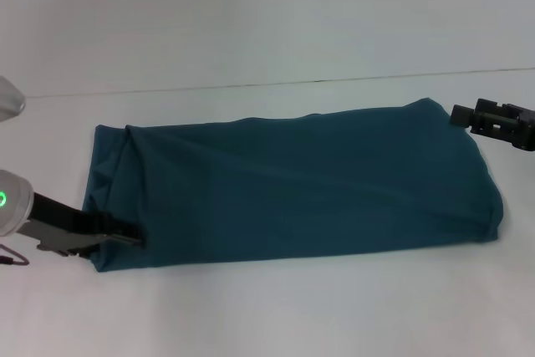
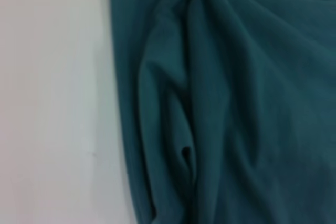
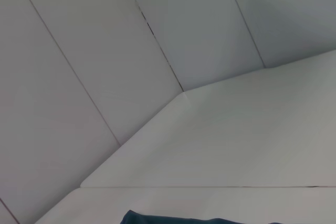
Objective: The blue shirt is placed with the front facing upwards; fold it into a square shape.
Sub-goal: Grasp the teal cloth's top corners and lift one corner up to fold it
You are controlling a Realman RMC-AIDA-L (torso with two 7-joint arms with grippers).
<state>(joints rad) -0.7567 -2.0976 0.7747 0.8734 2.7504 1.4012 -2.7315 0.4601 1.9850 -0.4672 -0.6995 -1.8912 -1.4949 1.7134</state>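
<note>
- At the blue shirt's (image 1: 292, 186) left end, the left gripper (image 1: 113, 230) sits low with its jaws at the bunched hem; whether they have hold of the cloth I cannot tell.
- Across the white bench (image 1: 267, 315), the shirt lies as a long folded band, lettering hidden.
- Wrinkles by the left end could drag or skew the next fold.
- Beyond the shirt's right end, the right gripper (image 1: 493, 121) hovers clear of the cloth; its jaw opening is unclear.
- Nothing else crowds the shirt.
</note>
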